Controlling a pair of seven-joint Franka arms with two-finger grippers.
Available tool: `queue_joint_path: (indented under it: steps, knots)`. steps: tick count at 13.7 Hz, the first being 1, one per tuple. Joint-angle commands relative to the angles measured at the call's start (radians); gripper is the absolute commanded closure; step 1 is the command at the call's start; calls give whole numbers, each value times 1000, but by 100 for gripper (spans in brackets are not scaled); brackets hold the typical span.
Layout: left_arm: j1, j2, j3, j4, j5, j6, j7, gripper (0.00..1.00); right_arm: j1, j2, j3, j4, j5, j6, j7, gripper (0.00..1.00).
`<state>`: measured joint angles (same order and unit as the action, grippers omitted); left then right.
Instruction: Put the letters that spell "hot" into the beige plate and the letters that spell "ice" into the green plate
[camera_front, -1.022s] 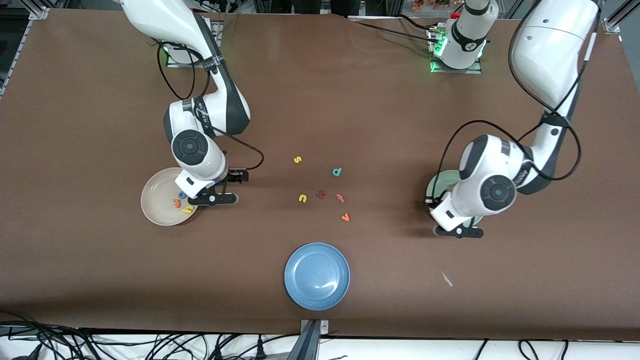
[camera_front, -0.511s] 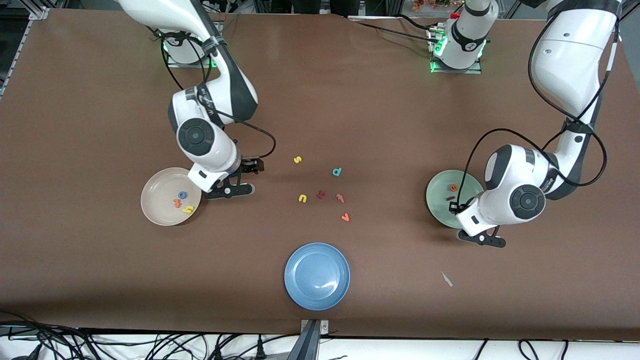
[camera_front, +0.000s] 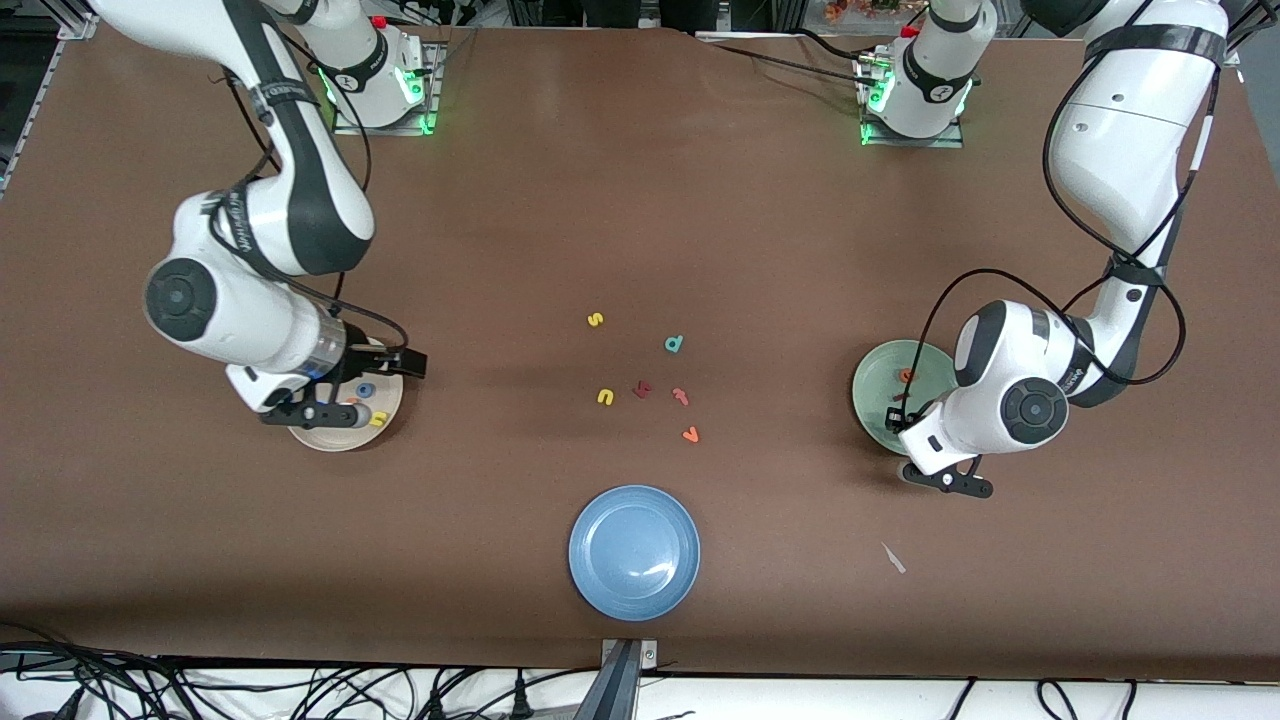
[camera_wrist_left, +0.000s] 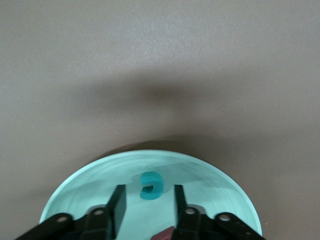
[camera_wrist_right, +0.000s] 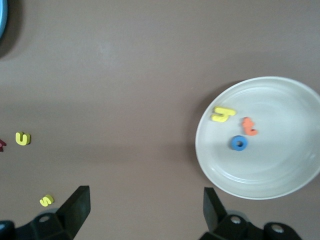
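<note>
Left gripper over pale mint-green plate, jaws parted, teal foam "c" lying between them in the plate. Right gripper over cream-beige plate edge, jaws wide open, empty; yellow "h", orange "t", blue ring "o" inside.

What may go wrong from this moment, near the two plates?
1. The teal "c" lies in the green plate between the open fingers of the left gripper. If it sticks to one, the gripper may lift it out when it rises.
2. The right gripper, open, hangs over the beige plate. A low sideways move might nudge the plate.
</note>
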<state>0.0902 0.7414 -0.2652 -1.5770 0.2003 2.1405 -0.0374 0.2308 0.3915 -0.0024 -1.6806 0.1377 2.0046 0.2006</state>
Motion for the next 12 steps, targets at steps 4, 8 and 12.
queue_joint_path:
  steps: [4,8,12]
  knots:
    - [6,-169,-19,-5,36,-144,8,0,-36,-197,15,36,-165,-242,19,0]
    - [2,-324,-23,2,27,-240,14,0,-56,-258,18,64,-225,-345,20,0]
    - [0,-410,-31,122,19,-417,62,0,-59,-283,10,64,-191,-328,28,0]
